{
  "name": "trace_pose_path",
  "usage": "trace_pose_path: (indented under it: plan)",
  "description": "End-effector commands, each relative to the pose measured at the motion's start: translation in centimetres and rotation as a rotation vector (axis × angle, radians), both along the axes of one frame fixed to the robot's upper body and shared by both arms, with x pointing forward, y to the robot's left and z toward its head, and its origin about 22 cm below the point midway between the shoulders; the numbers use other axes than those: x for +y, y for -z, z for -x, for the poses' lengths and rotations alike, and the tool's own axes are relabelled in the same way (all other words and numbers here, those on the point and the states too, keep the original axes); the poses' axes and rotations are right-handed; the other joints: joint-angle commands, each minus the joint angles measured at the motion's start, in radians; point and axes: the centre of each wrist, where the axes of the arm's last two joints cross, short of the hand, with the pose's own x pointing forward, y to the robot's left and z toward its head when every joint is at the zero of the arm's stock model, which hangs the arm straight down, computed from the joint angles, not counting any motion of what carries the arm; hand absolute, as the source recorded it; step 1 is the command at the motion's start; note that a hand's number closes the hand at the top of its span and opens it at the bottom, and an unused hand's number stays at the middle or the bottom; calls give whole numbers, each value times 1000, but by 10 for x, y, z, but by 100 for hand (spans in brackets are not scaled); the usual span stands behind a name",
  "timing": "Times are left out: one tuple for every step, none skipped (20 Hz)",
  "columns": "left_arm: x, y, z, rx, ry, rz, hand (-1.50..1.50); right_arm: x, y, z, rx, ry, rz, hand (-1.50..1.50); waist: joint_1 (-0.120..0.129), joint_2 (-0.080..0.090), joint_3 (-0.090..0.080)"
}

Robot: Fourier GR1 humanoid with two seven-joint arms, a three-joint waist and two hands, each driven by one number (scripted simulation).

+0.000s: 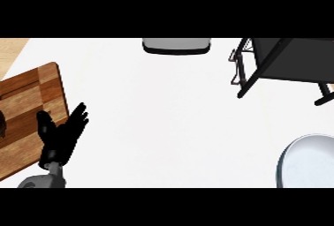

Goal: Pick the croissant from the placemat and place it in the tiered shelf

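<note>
Our left hand (61, 134) is resting at the lower left of the frame, fingers spread apart, holding nothing, beside the wooden board (32, 95). The black tiered shelf (280, 62) is standing at the upper right on the white counter (169, 119). We are seeing no croissant.

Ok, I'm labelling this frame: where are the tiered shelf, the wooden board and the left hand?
tiered shelf (287, 62): head view, dark top panel.
wooden board (29, 110): head view, bare wood surface.
left hand (60, 137): head view, palm.
</note>
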Motion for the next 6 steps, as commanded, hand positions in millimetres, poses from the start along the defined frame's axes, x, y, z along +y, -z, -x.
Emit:
trace_pose_path:
  plan:
    - [-10, 4, -5, 20, -10, 13, 0, -42, 19, 37, -5, -8, -25, -150, -10, 3, -1]
    - [8, 20, 10, 23, -12, 7, 0, -44, 0, 47, 10, -11, -45, -150, -7, 1, -3]
    - [-3, 15, 12, 39, 13, 18, 0, -51, 6, 52, -1, -7, -26, -150, 5, 6, -1]
    - [18, 6, 7, 32, -2, 9, 0, -57, 21, 53, 3, -38, -14, -150, 1, 4, -1]
    - [8, 4, -4, 16, -3, 4, 0, -64, 6, 69, -18, -50, 3, -150, -2, 7, 0]
    - [7, 9, 8, 18, -8, 13, 0, -69, 5, 76, -21, -37, 8, -150, 1, 3, -1]
